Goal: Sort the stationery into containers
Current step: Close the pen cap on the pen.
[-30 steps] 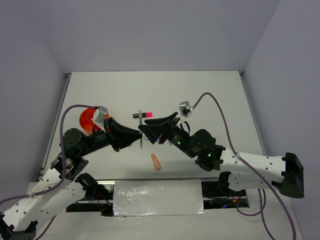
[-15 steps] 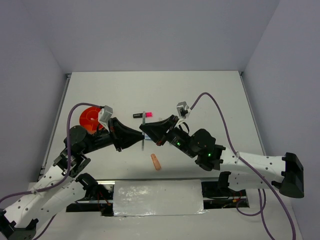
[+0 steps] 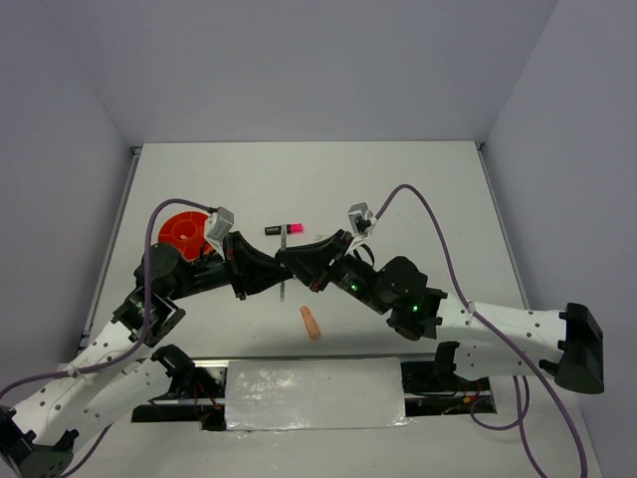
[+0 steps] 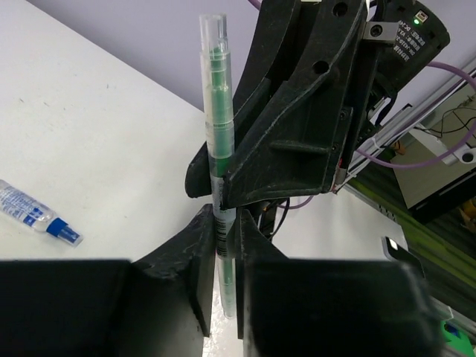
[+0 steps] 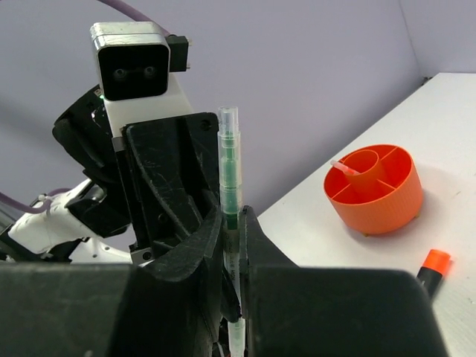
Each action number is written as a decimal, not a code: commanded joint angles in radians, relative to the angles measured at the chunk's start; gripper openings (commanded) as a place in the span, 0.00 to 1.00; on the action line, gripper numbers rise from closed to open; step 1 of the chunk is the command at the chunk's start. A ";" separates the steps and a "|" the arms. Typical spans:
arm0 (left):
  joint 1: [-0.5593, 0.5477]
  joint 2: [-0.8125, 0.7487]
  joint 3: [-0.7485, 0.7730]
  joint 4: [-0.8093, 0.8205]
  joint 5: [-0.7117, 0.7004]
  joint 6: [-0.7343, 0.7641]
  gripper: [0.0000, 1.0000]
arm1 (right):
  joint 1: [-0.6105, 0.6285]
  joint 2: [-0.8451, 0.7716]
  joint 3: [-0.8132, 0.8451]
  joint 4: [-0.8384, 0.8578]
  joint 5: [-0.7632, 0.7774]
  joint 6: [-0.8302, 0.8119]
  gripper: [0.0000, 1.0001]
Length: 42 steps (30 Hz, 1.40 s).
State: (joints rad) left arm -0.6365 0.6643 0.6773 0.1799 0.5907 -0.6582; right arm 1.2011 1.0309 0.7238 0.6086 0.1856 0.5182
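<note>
A thin pen with a clear barrel and green insides (image 3: 284, 271) is held upright between both grippers over the table's middle. My right gripper (image 3: 288, 261) is shut on it; the pen (image 5: 229, 171) rises out of its jaws (image 5: 232, 230). My left gripper (image 3: 278, 273) faces it from the left, its jaws closed on the same pen (image 4: 216, 111) just below the right fingers (image 4: 225, 245). The round orange tub (image 3: 184, 232) with divider compartments stands at the left (image 5: 372, 190), with a thin clear pen (image 5: 343, 168) leaning inside.
A black highlighter with a pink cap (image 3: 284, 229) lies just behind the grippers. A peach oblong eraser (image 3: 311, 322) lies near the front edge. A blue marker (image 4: 33, 212) lies on the table. An orange-capped highlighter (image 5: 431, 266) lies near the tub.
My right gripper has closed on the pen held by the left gripper. The left arm has shifted slightly and still covers part of the orange tub.
</note>
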 commanded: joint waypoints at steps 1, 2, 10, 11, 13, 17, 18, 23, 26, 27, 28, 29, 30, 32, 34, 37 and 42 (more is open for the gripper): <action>-0.002 0.001 0.038 0.067 0.021 0.029 0.16 | 0.006 -0.002 0.037 0.062 -0.029 0.016 0.00; -0.002 0.003 0.031 0.073 0.021 0.023 0.13 | 0.009 0.000 0.032 0.077 -0.032 0.022 0.00; -0.002 -0.002 0.019 0.075 0.058 0.029 0.00 | 0.006 -0.026 0.020 0.066 -0.043 0.010 0.64; -0.002 -0.006 0.015 0.069 0.058 0.037 0.00 | 0.006 -0.035 0.031 0.022 -0.022 0.003 0.66; 0.000 -0.017 0.007 0.058 0.063 0.039 0.00 | 0.006 -0.052 0.051 -0.019 -0.017 -0.026 0.70; -0.002 -0.017 0.005 0.029 0.066 0.048 0.00 | -0.003 -0.049 0.153 -0.168 -0.006 -0.076 0.72; -0.002 -0.015 0.004 0.021 0.066 0.051 0.00 | -0.012 -0.045 0.173 -0.193 -0.014 -0.083 0.72; -0.003 -0.029 -0.015 0.026 0.087 0.049 0.00 | -0.086 -0.009 0.265 -0.280 -0.140 -0.066 0.69; -0.006 -0.032 -0.013 0.017 0.086 0.054 0.00 | -0.097 0.011 0.301 -0.311 -0.172 -0.073 0.62; -0.006 -0.031 -0.013 0.015 0.086 0.055 0.00 | -0.098 0.021 0.308 -0.322 -0.181 -0.073 0.62; -0.006 -0.032 -0.010 0.013 0.086 0.057 0.00 | -0.098 0.026 0.315 -0.329 -0.181 -0.073 0.62; -0.006 -0.031 -0.009 0.015 0.087 0.057 0.00 | -0.100 0.029 0.318 -0.336 -0.181 -0.073 0.62; -0.006 -0.029 -0.008 0.018 0.090 0.057 0.00 | -0.100 0.032 0.318 -0.337 -0.178 -0.073 0.62; -0.006 -0.032 -0.008 0.023 0.095 0.055 0.00 | -0.104 0.035 0.318 -0.349 -0.169 -0.072 0.62; -0.006 -0.034 -0.012 0.023 0.095 0.057 0.00 | -0.112 0.037 0.315 -0.348 -0.179 -0.066 0.57; -0.008 -0.034 -0.010 0.018 0.089 0.060 0.00 | -0.113 0.037 0.312 -0.340 -0.204 -0.060 0.37; -0.008 -0.034 -0.010 0.015 0.081 0.065 0.00 | -0.115 0.031 0.299 -0.336 -0.221 -0.046 0.17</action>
State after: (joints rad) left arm -0.6395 0.6437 0.6632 0.1570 0.6601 -0.6270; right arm 1.0924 1.0714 1.0008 0.2546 -0.0086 0.4698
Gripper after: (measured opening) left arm 0.221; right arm 0.204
